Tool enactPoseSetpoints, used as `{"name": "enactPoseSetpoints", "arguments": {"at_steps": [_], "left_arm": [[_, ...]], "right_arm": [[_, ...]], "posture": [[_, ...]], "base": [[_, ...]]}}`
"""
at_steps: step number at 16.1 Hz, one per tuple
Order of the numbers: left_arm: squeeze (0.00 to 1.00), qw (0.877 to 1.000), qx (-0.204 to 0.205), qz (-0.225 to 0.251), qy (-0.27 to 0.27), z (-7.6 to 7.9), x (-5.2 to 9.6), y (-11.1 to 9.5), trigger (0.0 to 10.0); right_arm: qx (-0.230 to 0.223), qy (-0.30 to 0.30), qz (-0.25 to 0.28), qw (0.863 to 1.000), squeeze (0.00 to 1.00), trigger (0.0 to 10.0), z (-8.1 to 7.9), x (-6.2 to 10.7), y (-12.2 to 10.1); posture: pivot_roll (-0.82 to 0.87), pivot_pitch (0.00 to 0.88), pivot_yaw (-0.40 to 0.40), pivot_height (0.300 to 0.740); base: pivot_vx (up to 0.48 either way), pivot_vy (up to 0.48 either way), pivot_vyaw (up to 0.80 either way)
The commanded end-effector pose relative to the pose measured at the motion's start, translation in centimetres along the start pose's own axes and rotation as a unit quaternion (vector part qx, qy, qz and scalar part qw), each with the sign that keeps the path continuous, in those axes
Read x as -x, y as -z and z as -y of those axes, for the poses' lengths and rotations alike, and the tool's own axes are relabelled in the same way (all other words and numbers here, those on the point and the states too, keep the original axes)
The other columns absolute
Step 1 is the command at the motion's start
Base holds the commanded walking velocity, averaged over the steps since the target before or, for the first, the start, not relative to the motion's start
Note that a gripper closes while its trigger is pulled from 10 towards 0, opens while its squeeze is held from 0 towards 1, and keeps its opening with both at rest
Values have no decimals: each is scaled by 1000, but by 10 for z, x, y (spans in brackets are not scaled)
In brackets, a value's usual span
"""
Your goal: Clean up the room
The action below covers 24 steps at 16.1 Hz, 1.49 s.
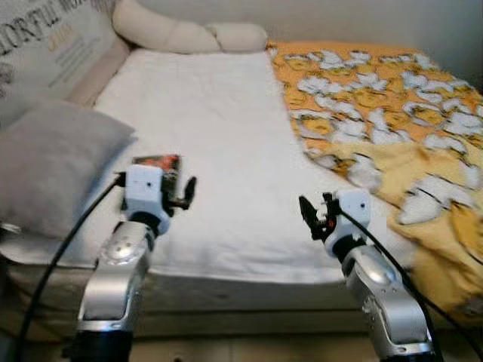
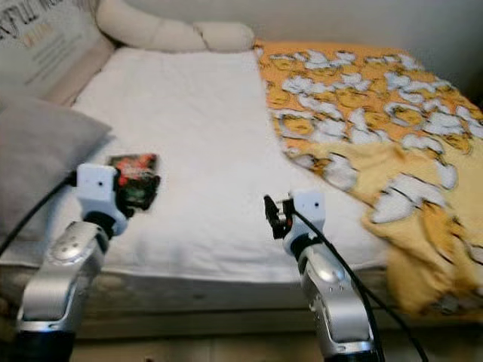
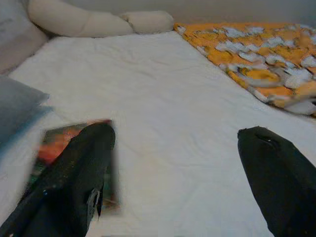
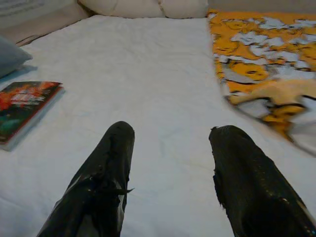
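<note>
The robot stands at the near edge of the bed [image 1: 219, 113], and the cleaning seems to be at its beginning. A book [image 4: 23, 109] with a colourful cover lies flat on the white sheet, at the left middle of the head views, just beyond the left end effector [image 1: 183, 191]. The left end effector is released, its two black fingers [image 3: 74, 177] wide apart, and the book is partly behind one of them but not grasped. The right end effector [image 1: 309, 215], in the lower middle of the frame, is also released and holds nothing; it hovers over bare sheet, well apart from the book.

At the right of the frame, the orange and white blanket [image 1: 377, 98] lies crumpled and slides over the bed edge. A grey pillow [image 1: 53, 162] rests at the left edge, and a long cream cushion [image 1: 189, 34] at the top.

I judge that nothing is tidied yet: the book must be taken away, and the blanket probably needs to be spread.
</note>
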<state>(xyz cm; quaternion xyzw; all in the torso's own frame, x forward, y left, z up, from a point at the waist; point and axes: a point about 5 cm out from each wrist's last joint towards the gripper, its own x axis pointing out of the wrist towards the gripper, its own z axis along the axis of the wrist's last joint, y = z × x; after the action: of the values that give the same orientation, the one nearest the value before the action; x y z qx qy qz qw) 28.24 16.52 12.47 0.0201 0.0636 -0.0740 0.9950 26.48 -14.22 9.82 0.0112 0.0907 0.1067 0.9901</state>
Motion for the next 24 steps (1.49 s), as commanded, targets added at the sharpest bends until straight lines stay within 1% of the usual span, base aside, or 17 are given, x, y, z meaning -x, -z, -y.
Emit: {"name": "enactPoseSetpoints", "arguments": {"at_steps": [1, 2, 6, 10, 13, 17, 23, 24], "left_arm": [[490, 1000, 1, -2, 13, 10, -1, -1, 10000], [494, 1000, 1, -2, 14, 10, -1, 0, 10000], [490, 1000, 1, -6, 14, 10, 0, 1, 10000], [490, 1000, 1, -8, 8, 8, 1, 2, 10000], [427, 1000, 11, -4, -3, 7, 4, 1, 10000], [443, 1000, 11, 11, -6, 4, 5, -2, 10000], [459, 1000, 15, 9, -4, 4, 5, -2, 10000], [463, 1000, 16, 9, -2, 4, 5, -2, 10000]], "right_arm": [[9, 25, -6, 1000, 0, 10000, 11, 3, 2], [12, 27, -8, 1000, 0, 10000, 12, 2, 2], [12, 36, -9, 999, 0, 10000, 15, 1, 2], [15, 30, -9, 999, 0, 10000, 15, 0, 2], [13, 23, -8, 1000, 0, 10000, 12, 0, 2], [16, 13, -7, 1000, 0, 10000, 8, -1, 1], [19, 2, -5, 1000, 0, 10000, 6, -3, 0], [9, 1, -10, 1000, 0, 10000, 6, -4, 1]], "posture": [[-29, 0, 9, 740], [-29, 0, 9, 740], [-30, 0, 8, 740], [-28, 0, 4, 740], [-25, 0, 0, 740], [-23, 0, 0, 740], [-21, 0, 1, 740], [-20, 0, 0, 740]], "base": [[0, -458, 0], [0, -461, 0], [0, -460, 800], [0, -457, 0], [0, 0, 0], [0, 0, 0], [293, 0, 0], [345, 0, -519]]}}
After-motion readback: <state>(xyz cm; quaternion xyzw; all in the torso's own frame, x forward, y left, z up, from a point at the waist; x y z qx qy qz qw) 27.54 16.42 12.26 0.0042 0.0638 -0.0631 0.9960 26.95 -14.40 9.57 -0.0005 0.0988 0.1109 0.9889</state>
